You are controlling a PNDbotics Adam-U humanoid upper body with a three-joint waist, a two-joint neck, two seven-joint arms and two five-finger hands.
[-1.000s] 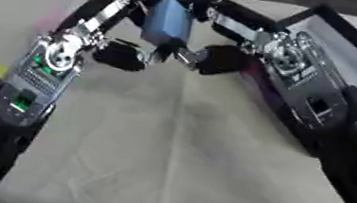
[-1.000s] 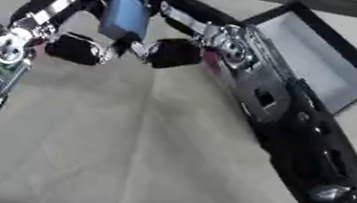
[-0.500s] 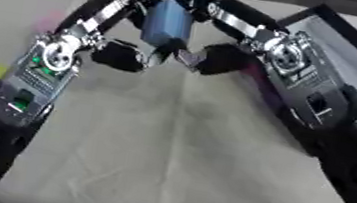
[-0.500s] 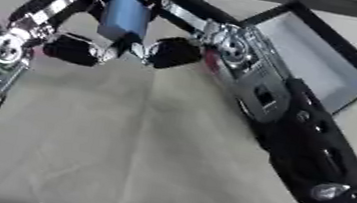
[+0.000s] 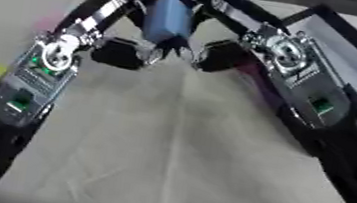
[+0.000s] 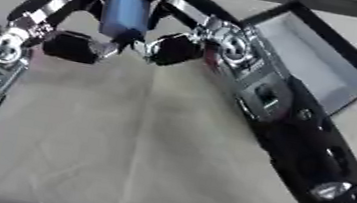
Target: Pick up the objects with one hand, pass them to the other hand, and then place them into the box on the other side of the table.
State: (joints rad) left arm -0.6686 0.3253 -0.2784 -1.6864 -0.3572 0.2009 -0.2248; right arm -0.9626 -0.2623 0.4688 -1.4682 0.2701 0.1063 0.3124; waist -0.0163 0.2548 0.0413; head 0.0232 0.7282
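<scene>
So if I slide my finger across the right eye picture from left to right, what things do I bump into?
Left hand → blue block → right hand → open box.

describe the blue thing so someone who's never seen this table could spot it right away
Start at the black-rimmed box lying open at the table's far right, then look left to where the two black arms meet. Between the left hand and the right hand sits a blue block, with fingers of both curled round it. It is the only blue thing there.
</scene>
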